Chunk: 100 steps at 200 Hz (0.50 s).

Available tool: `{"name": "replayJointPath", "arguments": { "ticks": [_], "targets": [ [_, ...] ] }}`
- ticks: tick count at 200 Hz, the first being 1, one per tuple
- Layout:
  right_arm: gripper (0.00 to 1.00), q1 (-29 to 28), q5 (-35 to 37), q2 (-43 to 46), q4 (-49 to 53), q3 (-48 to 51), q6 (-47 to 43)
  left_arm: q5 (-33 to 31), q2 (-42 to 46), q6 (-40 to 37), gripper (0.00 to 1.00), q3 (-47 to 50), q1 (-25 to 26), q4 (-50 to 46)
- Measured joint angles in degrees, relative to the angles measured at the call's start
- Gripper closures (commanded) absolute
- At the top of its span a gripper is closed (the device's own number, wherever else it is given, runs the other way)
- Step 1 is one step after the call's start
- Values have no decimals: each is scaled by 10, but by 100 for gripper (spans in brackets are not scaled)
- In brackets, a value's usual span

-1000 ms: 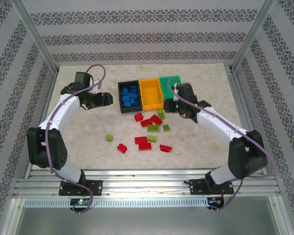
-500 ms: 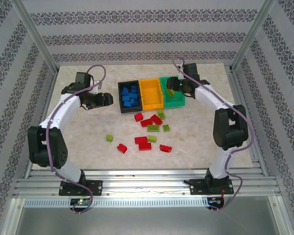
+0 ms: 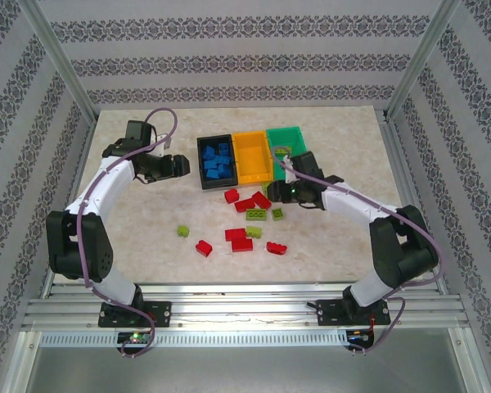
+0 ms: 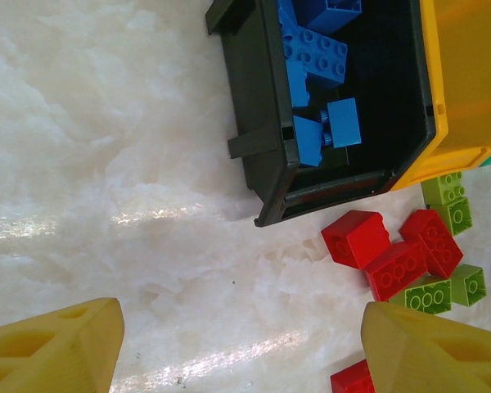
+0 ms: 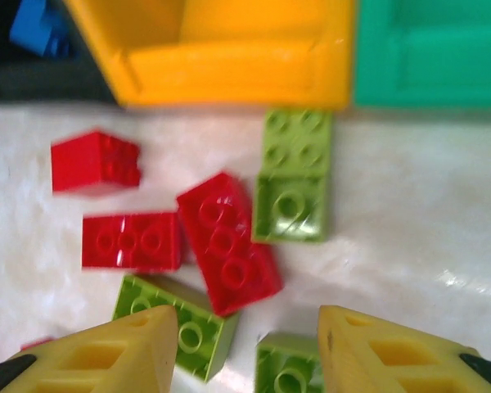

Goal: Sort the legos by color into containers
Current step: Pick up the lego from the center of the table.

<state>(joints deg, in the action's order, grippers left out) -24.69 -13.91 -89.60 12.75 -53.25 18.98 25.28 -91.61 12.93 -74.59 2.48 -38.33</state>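
Right gripper (image 3: pixel 291 191) back from the green bin (image 3: pixel 288 133), jaws now part-open and empty above the loose bricks.
Half a second ago it hung over that bin, and a second ago it was clamped shut, so we judge a lime brick has just been dropped off and another pick comes next. Red bricks (image 5: pixel 229 241) and lime bricks (image 5: pixel 293 176) lie jumbled on the table (image 3: pixel 352 164) just in front of the orange bin (image 5: pixel 229 57), several touching; a few more sit apart, nearer the arms. Blue bricks (image 3: pixel 217 160) already lie in the black bin (image 3: pixel 200 164). Left gripper (image 4: pixel 241 327) has not moved, jaws wide and empty beside the black bin.
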Motion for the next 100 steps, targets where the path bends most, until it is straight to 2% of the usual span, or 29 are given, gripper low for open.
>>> {"name": "replayJointPath", "arguments": {
  "ticks": [20, 100],
  "targets": [
    [51, -26, 20, -3, 17, 17, -19, 0, 0, 0, 23, 0, 0, 0],
    [51, -40, 55, -17, 46, 49, -31, 0, 0, 0, 23, 0, 0, 0]
  ]
}}
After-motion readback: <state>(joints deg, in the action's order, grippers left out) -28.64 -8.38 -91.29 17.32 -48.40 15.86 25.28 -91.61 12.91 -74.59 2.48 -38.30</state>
